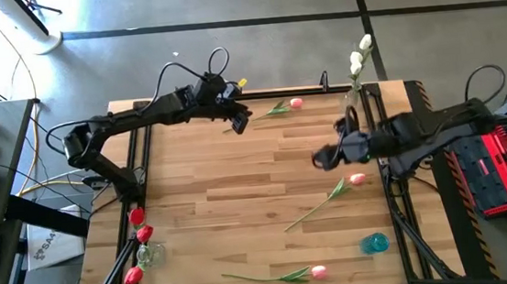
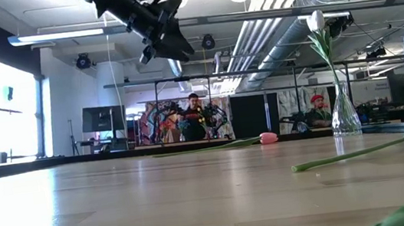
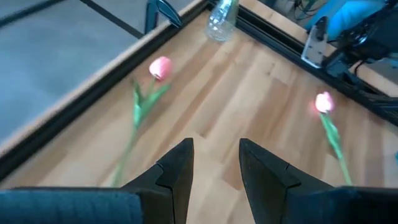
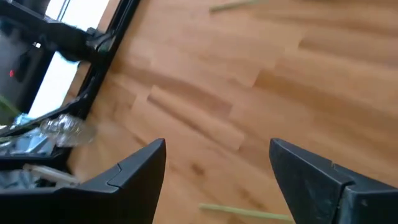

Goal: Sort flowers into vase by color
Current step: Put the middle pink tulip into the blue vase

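Observation:
Three pink flowers lie on the table: one by the far edge (image 1: 294, 104) (image 3: 160, 67), one at mid-right (image 1: 356, 179) (image 3: 323, 102), one near the front edge (image 1: 317, 271). White flowers (image 1: 361, 54) stand in a clear vase (image 2: 344, 115) at the far right. Red flowers (image 1: 142, 233) stand in a clear vase (image 1: 150, 254) at the near left. My left gripper (image 1: 239, 123) (image 3: 214, 146) hovers open just left of the far pink flower, nothing between its fingers. My right gripper (image 1: 320, 160) (image 4: 217, 146) hangs wide open above the table's right half, holding nothing.
A small blue vase (image 1: 374, 242) stands at the near right. Black frame rails (image 1: 396, 194) run along the table's left and right sides. A red case (image 1: 499, 162) sits beyond the right edge. Bare wood (image 1: 230, 190) lies in the table's middle.

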Available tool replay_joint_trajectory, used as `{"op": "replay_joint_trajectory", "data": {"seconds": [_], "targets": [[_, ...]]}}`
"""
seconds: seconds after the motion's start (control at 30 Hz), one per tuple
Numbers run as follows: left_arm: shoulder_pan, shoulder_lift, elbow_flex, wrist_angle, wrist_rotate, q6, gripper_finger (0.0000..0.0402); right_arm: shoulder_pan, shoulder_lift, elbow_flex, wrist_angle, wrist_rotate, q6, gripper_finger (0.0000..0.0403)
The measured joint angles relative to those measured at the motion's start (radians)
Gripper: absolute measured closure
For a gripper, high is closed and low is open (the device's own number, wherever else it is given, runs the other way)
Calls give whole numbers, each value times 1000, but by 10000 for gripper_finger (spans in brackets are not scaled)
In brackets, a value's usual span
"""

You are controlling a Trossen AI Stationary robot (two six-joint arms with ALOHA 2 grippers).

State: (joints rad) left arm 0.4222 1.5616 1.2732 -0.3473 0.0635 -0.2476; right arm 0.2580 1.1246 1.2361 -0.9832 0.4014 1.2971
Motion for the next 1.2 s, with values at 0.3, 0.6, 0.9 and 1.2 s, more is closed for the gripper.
{"op": "replay_joint_trajectory", "data": {"seconds": [0.3,0.6,0.9,1.2], "targets": [[-139,0,0,-7,-82,-111,284,164,15,-192,141,17,276,128],[-294,0,0,-70,-113,-164,284,242,39,-392,303,-12,525,128],[-316,0,0,-83,-113,-54,284,250,164,-448,301,-99,814,128],[-309,0,0,-109,-71,86,284,165,314,-448,227,-252,939,128]]}}
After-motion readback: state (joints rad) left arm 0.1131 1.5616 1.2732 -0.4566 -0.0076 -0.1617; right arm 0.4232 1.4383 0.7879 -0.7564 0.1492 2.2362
